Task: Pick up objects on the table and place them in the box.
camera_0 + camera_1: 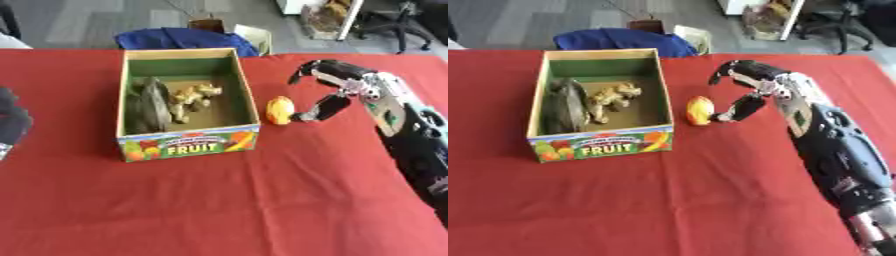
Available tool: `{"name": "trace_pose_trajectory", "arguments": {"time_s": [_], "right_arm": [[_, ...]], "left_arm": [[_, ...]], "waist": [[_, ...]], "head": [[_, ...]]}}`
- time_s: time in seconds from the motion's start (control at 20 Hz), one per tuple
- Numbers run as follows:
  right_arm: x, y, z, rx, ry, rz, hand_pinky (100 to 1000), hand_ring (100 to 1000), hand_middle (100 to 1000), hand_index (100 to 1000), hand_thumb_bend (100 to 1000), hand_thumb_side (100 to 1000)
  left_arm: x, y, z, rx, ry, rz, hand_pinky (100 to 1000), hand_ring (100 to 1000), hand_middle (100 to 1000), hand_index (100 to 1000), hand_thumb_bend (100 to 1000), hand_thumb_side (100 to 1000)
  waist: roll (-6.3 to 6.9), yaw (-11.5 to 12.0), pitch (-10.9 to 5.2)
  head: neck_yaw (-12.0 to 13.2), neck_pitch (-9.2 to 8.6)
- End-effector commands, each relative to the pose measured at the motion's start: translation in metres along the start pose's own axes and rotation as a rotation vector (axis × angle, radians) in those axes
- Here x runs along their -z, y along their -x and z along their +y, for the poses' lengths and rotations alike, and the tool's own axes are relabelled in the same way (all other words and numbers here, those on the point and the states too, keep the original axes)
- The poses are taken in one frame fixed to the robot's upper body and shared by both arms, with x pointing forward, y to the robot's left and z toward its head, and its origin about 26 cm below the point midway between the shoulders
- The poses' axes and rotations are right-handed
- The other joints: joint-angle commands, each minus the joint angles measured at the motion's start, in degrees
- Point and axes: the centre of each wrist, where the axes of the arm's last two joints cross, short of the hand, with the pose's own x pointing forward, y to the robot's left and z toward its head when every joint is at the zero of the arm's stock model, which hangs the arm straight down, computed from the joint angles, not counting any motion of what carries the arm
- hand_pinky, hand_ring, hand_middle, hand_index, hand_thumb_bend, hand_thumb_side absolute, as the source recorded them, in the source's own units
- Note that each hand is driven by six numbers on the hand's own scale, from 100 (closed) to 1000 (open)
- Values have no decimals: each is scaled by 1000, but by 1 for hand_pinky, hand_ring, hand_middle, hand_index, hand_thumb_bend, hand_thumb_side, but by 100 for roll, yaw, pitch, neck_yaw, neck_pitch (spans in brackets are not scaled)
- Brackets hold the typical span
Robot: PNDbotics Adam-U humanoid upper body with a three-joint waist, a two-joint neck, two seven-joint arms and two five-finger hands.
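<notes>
Your right hand (pixel 337 87) has its fingers (pixel 302 75) spread in a wide curve, thumb low and just beside the yellow-orange fruit (pixel 279 110), the others arched above; nothing is held yet. The fruit lies on the red surface (pixel 262 200), close against the outer right wall of the box (pixel 188 142), apart from it by a thin gap.

You seem to be at the reach-and-grasp step for this last loose piece. The next move calls for bringing the upper fingers down over the fruit and closing round it, then lifting over the box wall. That wall is the main obstacle: it stands right beside the fruit and leaves little room on that side.

Inside the box lie a dark rounded thing (pixel 150 102) and a tan animal figure (pixel 194 96). Your left hand (pixel 12 120) shows at the left edge; I cannot tell its fingers' state.
</notes>
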Motion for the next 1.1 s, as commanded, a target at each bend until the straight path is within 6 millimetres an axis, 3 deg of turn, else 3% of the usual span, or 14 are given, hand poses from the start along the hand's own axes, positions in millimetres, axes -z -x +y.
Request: {"name": "trace_pose_trajectory", "arguments": {"time_s": [0.05,0.45,0.5,0.55,0.6,0.7,0.9,1.1], "right_arm": [[2,0,-12,-24,10,2,868,897,674,758,519,380],[14,-10,-7,-41,54,-22,829,839,544,613,479,260],[14,-11,-7,-47,71,-25,807,808,470,535,409,151],[15,-11,-6,-52,90,-27,804,803,461,523,398,139],[14,-11,-6,-55,112,-28,784,773,388,447,324,100],[13,-11,-8,-60,161,-27,766,744,332,393,229,100],[8,-10,-20,-75,267,-33,760,732,317,382,212,100],[-2,-10,-46,-98,369,-54,763,723,316,382,213,100]], "left_arm": [[2,-6,3,14,1,-23,556,597,573,643,738,408],[2,-6,2,11,5,-22,556,598,573,644,737,408],[2,-6,2,11,5,-22,556,598,574,644,736,408],[2,-6,2,11,4,-22,556,598,574,644,736,408],[2,-6,2,11,4,-22,556,598,574,644,736,408],[2,-6,2,11,4,-22,556,598,574,644,735,408],[2,-6,3,11,4,-21,556,599,574,644,735,408],[2,-6,3,13,4,-20,556,599,575,644,734,408]], "waist": [[25,9,-123],[27,31,-122],[26,34,-123],[25,37,-124],[23,37,-125],[20,34,-128],[11,18,-136],[4,0,-148]], "head": [[-26,44],[-52,47],[-51,47],[-51,47],[-51,46],[-53,47],[-54,53],[-50,53]]}}
